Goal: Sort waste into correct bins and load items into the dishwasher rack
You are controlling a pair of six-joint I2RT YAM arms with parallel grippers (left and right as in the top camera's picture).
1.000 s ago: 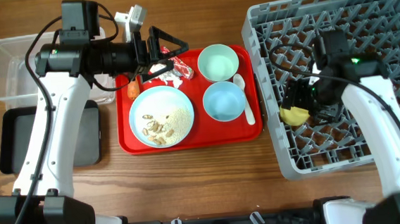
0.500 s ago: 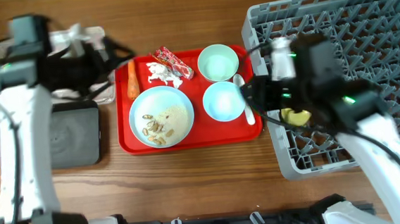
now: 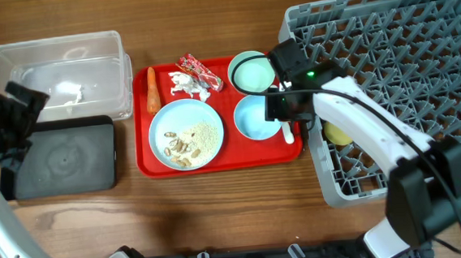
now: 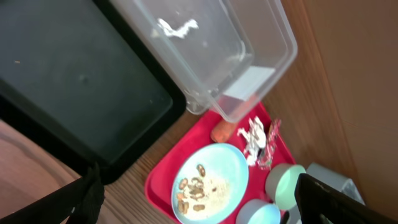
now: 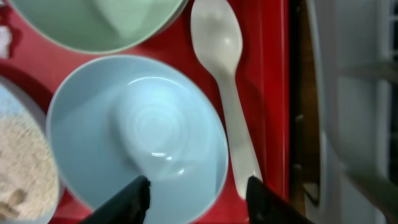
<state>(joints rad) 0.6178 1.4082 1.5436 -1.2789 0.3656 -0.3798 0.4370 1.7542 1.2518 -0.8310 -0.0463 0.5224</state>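
The red tray (image 3: pixel 145 163) holds carrot (image 3: pixel 151 89), wrapper (image 3: pixel 200 72), tissue (image 3: pixel 182 84), plate (image 3: pixel 205 114) with seeds (image 3: pixel 181 149), mint bowl (image 3: pixel 250 72), blue bowl (image 3: pixel 252 118) and spoon (image 3: pixel 288 133). The right gripper (image 3: pixel 282 109) hovers over the spoon. A yellow cup (image 3: pixel 338 133) sits in the rack (image 3: pixel 403 35).

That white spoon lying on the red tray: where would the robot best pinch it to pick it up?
By the thin handle, coming straight down from above. The white spoon lies flat on the red tray, its handle between the small blue bowl and the tray's raised edge, so a pinch across its narrow middle probably fits best.
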